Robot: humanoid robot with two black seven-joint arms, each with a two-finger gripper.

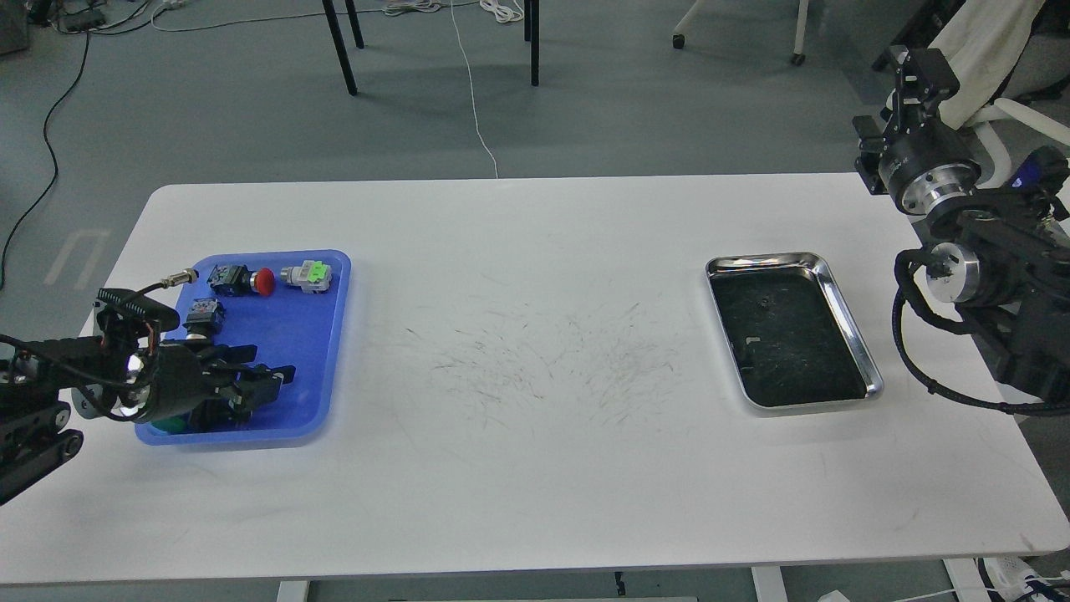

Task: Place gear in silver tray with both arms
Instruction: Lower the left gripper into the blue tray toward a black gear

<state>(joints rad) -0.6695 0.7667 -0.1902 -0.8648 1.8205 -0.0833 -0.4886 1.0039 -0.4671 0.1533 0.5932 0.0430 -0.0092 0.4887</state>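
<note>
The gear is several small switch parts in the blue tray [311, 351]: a red-capped one [252, 281], a grey and green one [308, 275], a black and blue one [204, 314], and a green-capped one [171, 425] at the near left corner. My left gripper [272, 362] hovers low over the tray's near end, open, just above the dark body of the green-capped part. The silver tray [853, 328] lies at the right with nothing in it. My right gripper [919, 65] is raised beyond the table's far right corner, too dark to read.
The white table [535, 468] carries scuff marks at its middle. Chair and table legs [338, 42] and cables stand on the floor behind. My right arm's joints [961, 272] hang over the right edge beside the silver tray.
</note>
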